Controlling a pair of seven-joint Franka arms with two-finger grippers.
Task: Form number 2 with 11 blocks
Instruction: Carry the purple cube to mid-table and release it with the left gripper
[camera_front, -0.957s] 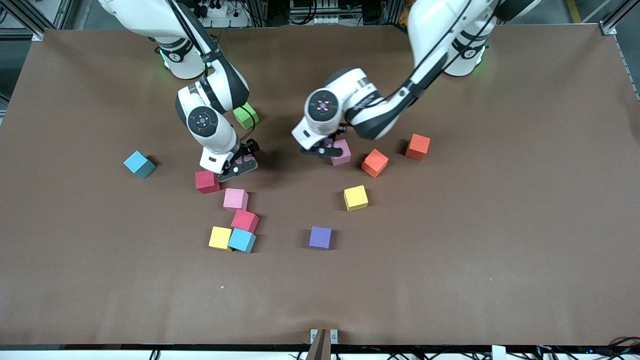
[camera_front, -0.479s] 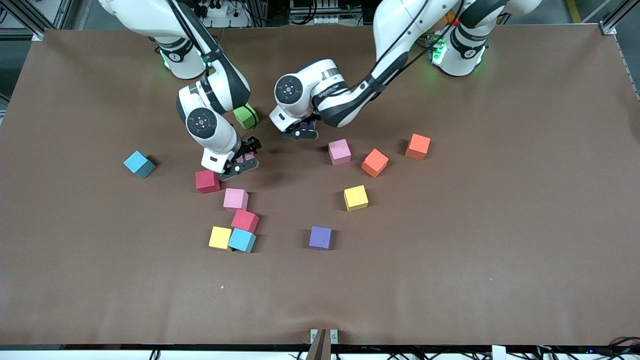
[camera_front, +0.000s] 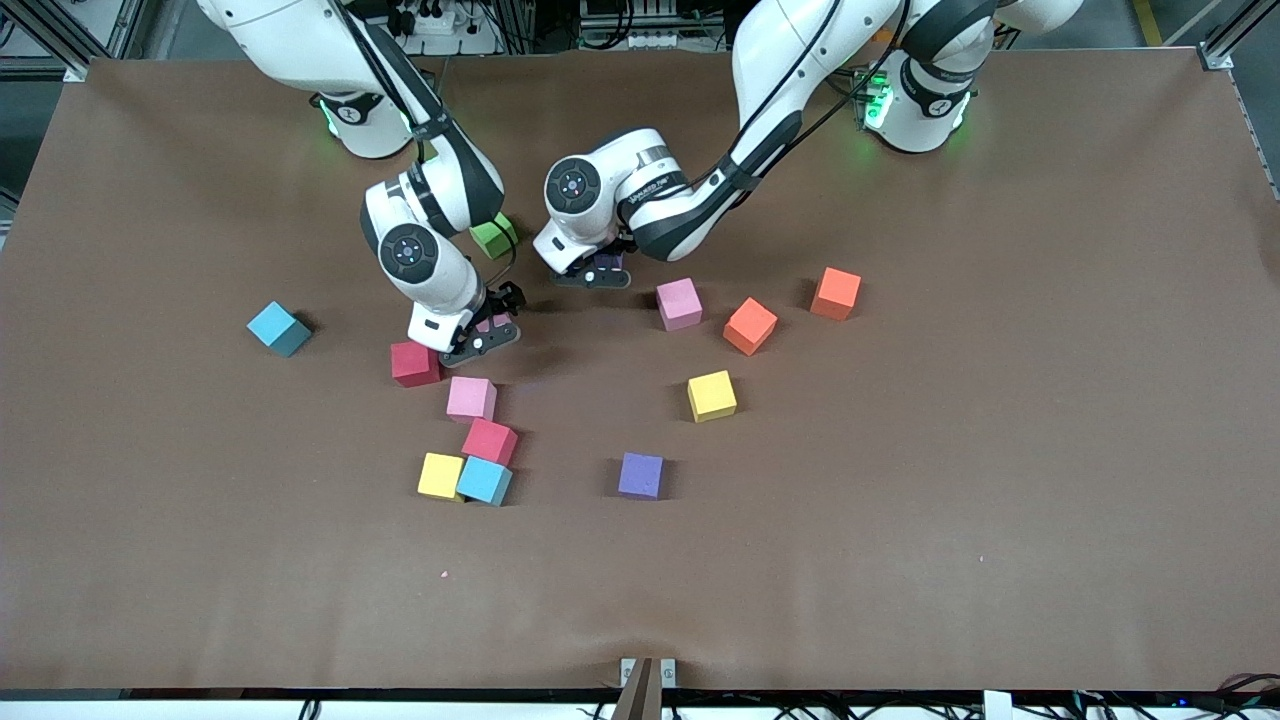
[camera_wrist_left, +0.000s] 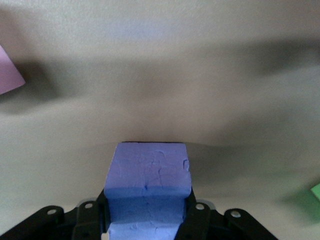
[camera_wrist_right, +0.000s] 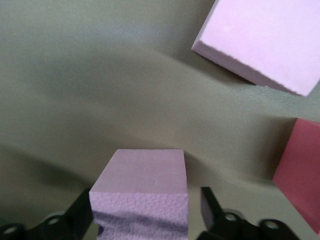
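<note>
My left gripper (camera_front: 597, 272) is shut on a purple block (camera_wrist_left: 147, 170), low over the table between the green cube (camera_front: 493, 236) and a pink block (camera_front: 679, 303). My right gripper (camera_front: 482, 333) stands open around another pink block (camera_wrist_right: 145, 185); one finger touches it and the other finger (camera_wrist_right: 210, 205) stands a little apart. Beside it lie a red block (camera_front: 414, 362) and a third pink block (camera_front: 471, 398). The other blocks lie scattered: red (camera_front: 489, 440), yellow (camera_front: 440, 476), light blue (camera_front: 485, 481), purple (camera_front: 641, 475), yellow (camera_front: 711, 395), orange (camera_front: 750, 325), orange (camera_front: 836, 293). No number 2 is in view.
A darker blue cube (camera_front: 278, 328) lies alone toward the right arm's end of the brown table (camera_front: 1000, 450). The green cube sits close to both wrists. The strip of the table nearest the front camera holds nothing.
My left gripper has carried the purple block away from the pink block by the orange ones, toward the green cube. My right gripper's jaws have narrowed around its pink block.
</note>
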